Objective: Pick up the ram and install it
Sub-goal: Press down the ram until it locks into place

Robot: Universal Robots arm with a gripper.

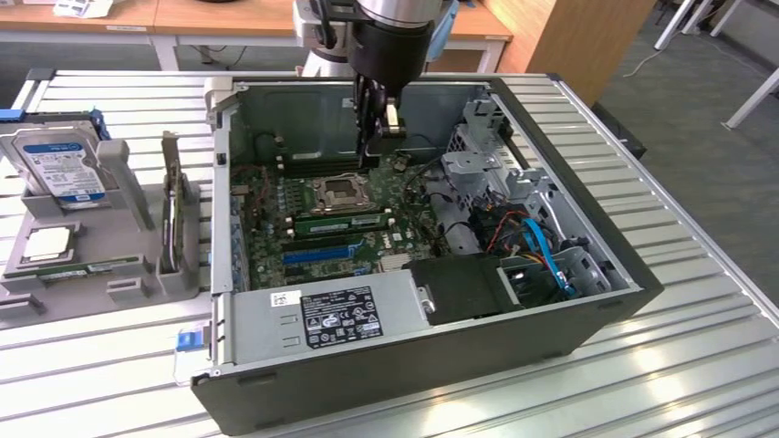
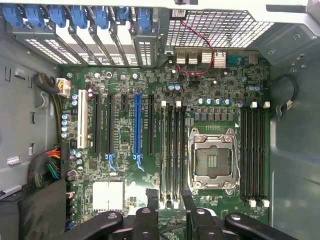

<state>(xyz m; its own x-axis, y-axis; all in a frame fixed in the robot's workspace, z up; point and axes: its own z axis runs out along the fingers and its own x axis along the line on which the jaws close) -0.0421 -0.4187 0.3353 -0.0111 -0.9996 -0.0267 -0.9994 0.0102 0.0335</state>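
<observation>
Here, the gripper [image 1: 378,146] hangs over the open case [image 1: 426,374], high above the board [image 1: 365,242]. The arm above it is cut off at the frame's edge. In the wrist view its two fingers [image 2: 151,210] stand only a small gap apart, with bare board showing between them and nothing in their hold. Their bases run out of the frame. The ram [image 1: 88,270] lies flat in the grey tray [image 1: 128,290] on the table [image 1: 681,383], outside the case at the exterior view's left and well apart from the gripper. It sits just camera-side of the chip [image 1: 49,242], and its markings cannot be made out. The drive [image 1: 64,169] stands farther back, its lower part hidden by the tray's wall. A green strip [image 1: 345,222] sits in the slots beside the socket; whether it is another stick cannot be told. The power supply [image 1: 328,315] hides the board's near corner, and cables [image 1: 542,246] hide the case floor at the exterior view's right.
</observation>
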